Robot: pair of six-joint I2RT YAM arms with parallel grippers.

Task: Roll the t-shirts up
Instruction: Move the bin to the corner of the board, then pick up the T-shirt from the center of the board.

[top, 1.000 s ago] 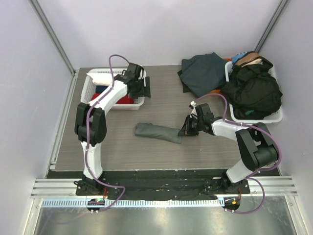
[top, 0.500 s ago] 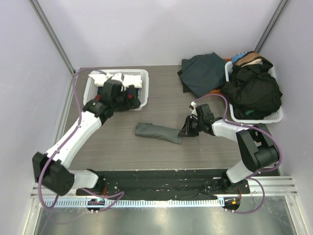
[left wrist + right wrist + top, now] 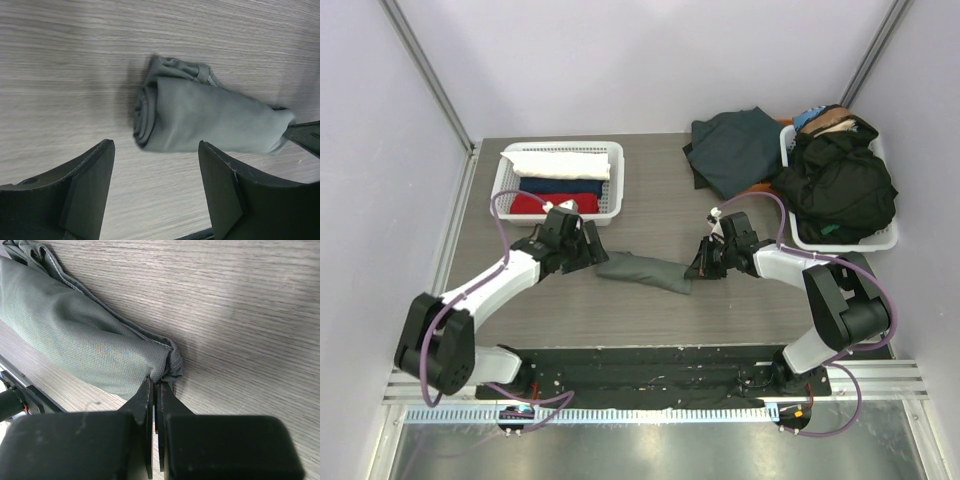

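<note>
A grey-green t-shirt (image 3: 642, 271) lies rolled into a tube in the middle of the table. My left gripper (image 3: 588, 250) stands open just short of its left end, nothing between the fingers. In the left wrist view the spiral end of the roll (image 3: 150, 120) lies beyond the left gripper (image 3: 155, 144). My right gripper (image 3: 698, 268) is shut on the roll's right end. In the right wrist view the right gripper (image 3: 156, 382) pinches the hem of the roll (image 3: 75, 340). A dark teal shirt (image 3: 735, 150) lies spread at the back.
A white lattice basket (image 3: 502, 172) at the back left holds rolled white (image 3: 565, 162), navy (image 3: 558, 185) and red (image 3: 545, 203) shirts. Another basket (image 3: 840, 240) at the right is heaped with black shirts (image 3: 840, 185). Walls close in on both sides.
My left arm has swung from the left basket down to the left end of the grey-green roll. The right arm and the roll have not moved.
</note>
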